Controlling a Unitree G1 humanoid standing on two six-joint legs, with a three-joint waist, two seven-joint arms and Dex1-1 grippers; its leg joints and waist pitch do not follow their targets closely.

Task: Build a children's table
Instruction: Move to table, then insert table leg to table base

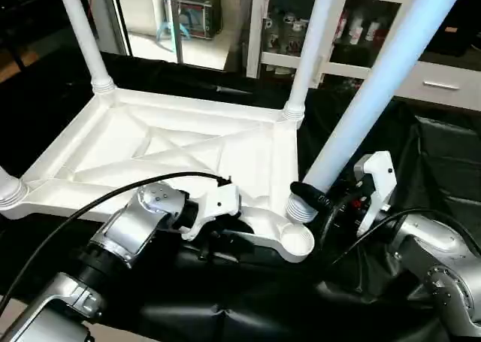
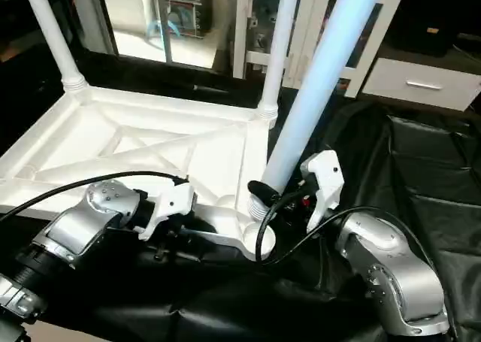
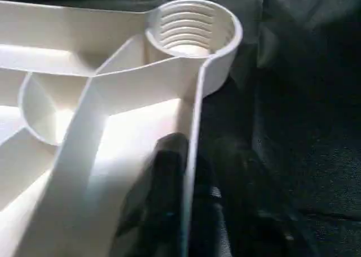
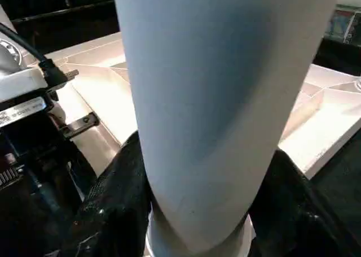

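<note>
White plastic, ribbed and X-braced, lies in front of me: the table top (image 1: 188, 150) rests upside down on a black cloth (image 2: 421, 177), with legs standing in three of its corner sockets. My left pincer (image 3: 186, 200) sits at the near edge of the top, one black finger (image 3: 163, 183) inside the rim wall and the other outside it, jaws narrowed onto that wall. Just beside it the empty near corner socket (image 3: 192, 28) shows its inner threads. My right pincer (image 1: 312, 195) has its jaws clamped round the fourth leg (image 1: 376, 86) close above its ribbed end, holding it tilted, that end hanging just over the empty socket. Behind the cloth stands a white glass-door cabinet (image 1: 376, 34). A small label on my left wrist carries print too fine for me to read.
</note>
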